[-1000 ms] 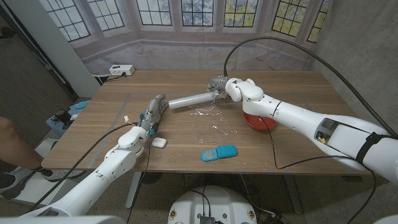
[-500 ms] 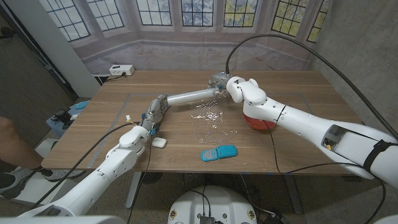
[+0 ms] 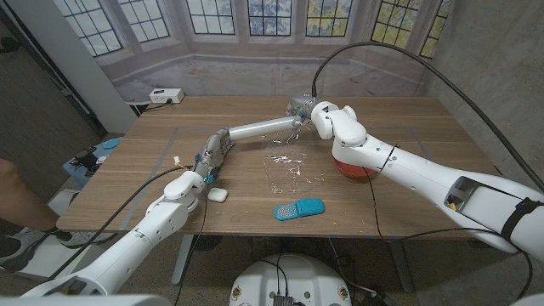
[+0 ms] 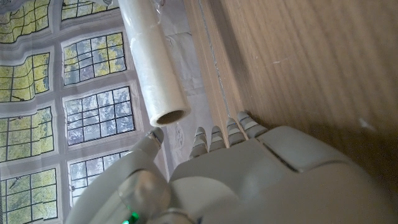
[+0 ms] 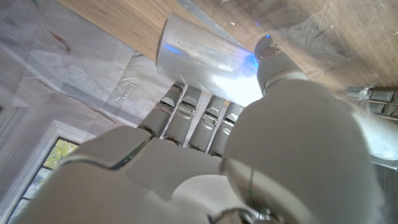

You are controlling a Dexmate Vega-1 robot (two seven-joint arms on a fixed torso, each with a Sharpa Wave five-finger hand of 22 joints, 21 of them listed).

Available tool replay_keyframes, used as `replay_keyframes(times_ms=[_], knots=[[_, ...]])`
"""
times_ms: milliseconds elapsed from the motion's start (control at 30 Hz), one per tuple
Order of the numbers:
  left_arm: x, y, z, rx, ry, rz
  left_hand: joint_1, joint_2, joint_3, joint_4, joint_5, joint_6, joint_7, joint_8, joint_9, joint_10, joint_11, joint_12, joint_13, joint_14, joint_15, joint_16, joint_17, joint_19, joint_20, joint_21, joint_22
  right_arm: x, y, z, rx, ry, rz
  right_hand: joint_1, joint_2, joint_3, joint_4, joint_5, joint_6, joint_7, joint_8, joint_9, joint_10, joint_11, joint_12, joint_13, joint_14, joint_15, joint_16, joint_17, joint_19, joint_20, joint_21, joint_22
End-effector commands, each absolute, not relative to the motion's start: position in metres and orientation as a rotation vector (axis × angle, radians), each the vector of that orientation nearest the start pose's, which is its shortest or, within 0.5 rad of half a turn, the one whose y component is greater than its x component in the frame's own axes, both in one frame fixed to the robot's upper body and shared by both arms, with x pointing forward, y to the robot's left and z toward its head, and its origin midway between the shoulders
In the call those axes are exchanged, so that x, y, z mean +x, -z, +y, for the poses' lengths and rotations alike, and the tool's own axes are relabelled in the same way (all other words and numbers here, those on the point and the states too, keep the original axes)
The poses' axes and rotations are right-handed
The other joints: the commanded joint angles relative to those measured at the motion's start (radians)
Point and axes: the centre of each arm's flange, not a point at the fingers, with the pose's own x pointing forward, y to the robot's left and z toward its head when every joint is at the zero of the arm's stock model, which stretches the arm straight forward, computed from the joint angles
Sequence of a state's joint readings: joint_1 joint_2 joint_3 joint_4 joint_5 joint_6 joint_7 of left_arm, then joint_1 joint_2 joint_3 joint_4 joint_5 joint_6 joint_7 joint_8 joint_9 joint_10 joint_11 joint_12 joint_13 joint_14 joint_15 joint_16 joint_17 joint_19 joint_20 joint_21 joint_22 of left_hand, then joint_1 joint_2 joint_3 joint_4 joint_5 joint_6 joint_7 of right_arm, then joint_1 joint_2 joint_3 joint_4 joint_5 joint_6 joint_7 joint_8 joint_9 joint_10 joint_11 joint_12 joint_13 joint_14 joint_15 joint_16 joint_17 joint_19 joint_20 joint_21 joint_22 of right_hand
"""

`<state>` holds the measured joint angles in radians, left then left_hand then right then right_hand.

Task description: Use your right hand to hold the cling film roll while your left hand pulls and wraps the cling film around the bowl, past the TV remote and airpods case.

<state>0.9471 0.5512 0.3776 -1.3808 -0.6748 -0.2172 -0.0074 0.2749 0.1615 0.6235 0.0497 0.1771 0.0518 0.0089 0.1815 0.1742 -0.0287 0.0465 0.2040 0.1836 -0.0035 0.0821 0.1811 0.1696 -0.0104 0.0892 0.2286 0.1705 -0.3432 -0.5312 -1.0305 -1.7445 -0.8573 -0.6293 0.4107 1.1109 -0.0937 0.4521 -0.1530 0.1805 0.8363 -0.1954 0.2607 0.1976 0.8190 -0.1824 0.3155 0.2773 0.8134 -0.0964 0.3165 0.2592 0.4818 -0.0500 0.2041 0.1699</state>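
Head view shows the cling film roll (image 3: 262, 130) held up above the middle of the wooden table (image 3: 408, 115), slanted, with its far end in the right hand (image 3: 303, 111) and its near end just beside the left hand (image 3: 214, 152). The right hand has its fingers wrapped around the roll; the right wrist view shows the roll (image 5: 205, 59) pressed against those fingers (image 5: 186, 115) with the thumb over it. The left hand reaches up toward the roll's open end; in the left wrist view the hollow tube end (image 4: 163, 99) hangs just past the fingertips (image 4: 224, 127), and I cannot tell whether the hand touches it or has any film pinched. A loose, crinkled sheet of film (image 3: 289, 166) lies on the table below the roll, hard to trace at its edges. The red bowl (image 3: 353, 166) sits to the right of that sheet, largely hidden under the right forearm. A blue TV remote (image 3: 298, 208) lies near the front edge, and the white airpods case (image 3: 218, 195) sits just beside the left wrist. A white box (image 3: 165, 95) rests at the far left corner.
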Motion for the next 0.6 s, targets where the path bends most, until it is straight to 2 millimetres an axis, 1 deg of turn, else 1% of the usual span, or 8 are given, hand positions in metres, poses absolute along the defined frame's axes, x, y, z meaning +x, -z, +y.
replay_keyframes(times_ms=[33, 433, 500, 600], knots=[[0.647, 0.080, 0.284, -0.039, 0.242, -0.461, -0.006, 0.002, 0.009, -0.001, -0.002, 0.008, 0.000, 0.002, 0.003, 0.005, 0.005, 0.001, 0.003, 0.005, 0.002, 0.000, 0.002, 0.005, 0.000, -0.004, 0.004, 0.587, -0.100, -0.072, -1.686, 0.060, -0.449, 0.007, 0.050, -0.003, 0.001, 0.000, 0.011, 0.008, -0.001, 0.004, 0.006, 0.005, -0.004, 0.002, 0.010, -0.133, 0.003, 0.002, 0.010, -0.056, 0.002, 0.004], [0.648, 0.079, 0.281, -0.030, 0.249, -0.461, -0.007, 0.001, 0.011, -0.001, -0.002, 0.007, 0.000, 0.001, 0.003, 0.005, 0.005, 0.001, 0.003, 0.005, 0.002, 0.000, 0.002, 0.006, -0.001, -0.007, 0.004, 0.582, -0.098, -0.082, -1.666, 0.088, -0.446, 0.015, 0.055, -0.005, -0.004, 0.000, 0.020, 0.011, -0.001, 0.004, 0.015, 0.007, -0.003, 0.001, 0.012, -0.135, 0.003, 0.001, 0.015, -0.055, 0.002, 0.004], [0.647, 0.078, 0.281, -0.029, 0.250, -0.462, -0.007, 0.001, 0.012, -0.002, -0.003, 0.004, -0.015, 0.000, 0.003, 0.004, 0.007, 0.000, 0.003, 0.005, 0.003, -0.001, 0.002, 0.007, 0.000, -0.008, 0.004, 0.582, -0.098, -0.084, -1.661, 0.095, -0.443, 0.016, 0.056, -0.006, -0.004, 0.000, 0.022, 0.011, -0.002, 0.004, 0.017, 0.009, -0.002, 0.001, 0.015, -0.135, 0.003, 0.001, 0.015, -0.055, 0.002, 0.004], [0.647, 0.078, 0.281, -0.028, 0.251, -0.462, -0.007, 0.000, 0.012, -0.003, -0.003, 0.003, -0.017, 0.000, 0.003, 0.003, 0.013, 0.000, 0.003, 0.005, 0.009, -0.001, 0.001, 0.007, 0.001, -0.010, 0.004, 0.583, -0.098, -0.085, -1.656, 0.097, -0.444, 0.018, 0.060, -0.008, -0.005, 0.000, 0.029, 0.011, 0.000, 0.004, 0.023, 0.012, -0.001, 0.001, 0.022, -0.135, 0.007, 0.002, 0.019, -0.058, 0.003, 0.004]])
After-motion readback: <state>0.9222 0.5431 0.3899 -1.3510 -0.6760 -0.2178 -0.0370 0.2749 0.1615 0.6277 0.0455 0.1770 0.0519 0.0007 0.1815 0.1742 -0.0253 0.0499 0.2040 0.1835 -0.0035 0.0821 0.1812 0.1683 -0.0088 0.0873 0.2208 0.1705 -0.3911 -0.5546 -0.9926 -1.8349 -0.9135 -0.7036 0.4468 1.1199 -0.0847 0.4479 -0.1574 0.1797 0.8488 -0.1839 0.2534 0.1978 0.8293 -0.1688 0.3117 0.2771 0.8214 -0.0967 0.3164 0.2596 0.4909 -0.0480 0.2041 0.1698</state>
